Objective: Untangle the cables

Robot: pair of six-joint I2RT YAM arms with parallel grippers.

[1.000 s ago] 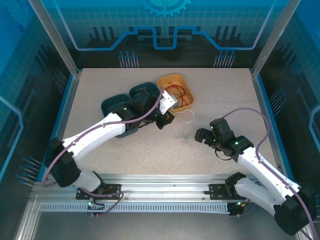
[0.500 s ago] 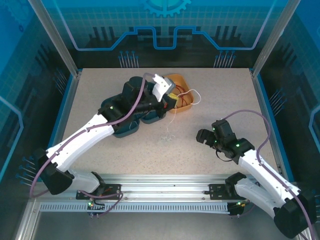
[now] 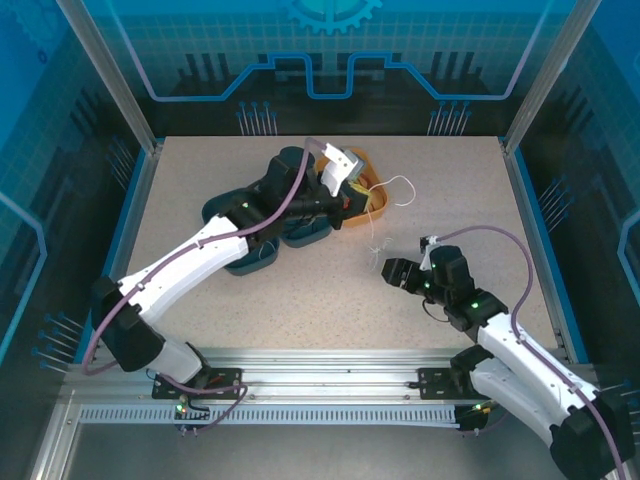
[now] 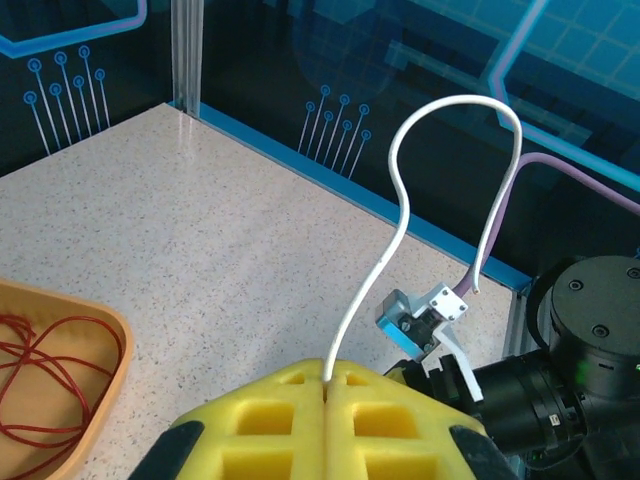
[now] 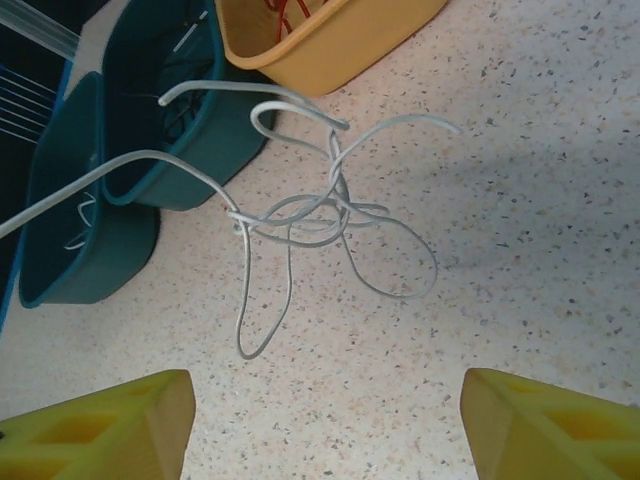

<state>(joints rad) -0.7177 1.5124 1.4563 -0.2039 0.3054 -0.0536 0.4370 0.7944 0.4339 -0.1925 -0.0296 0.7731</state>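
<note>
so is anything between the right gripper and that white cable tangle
Nothing visible. Just bare table lies between the right gripper and the white cable tangle; the teal bins and orange tray sit beyond it.

white cable | red cable | orange tray | teal bins | speckled beige table | blue circuit-patterned walls

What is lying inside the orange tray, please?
A loose coil of red cable lies inside the orange tray. From above, the left arm covers much of the tray, so whether anything else lies in it cannot be told.
</note>
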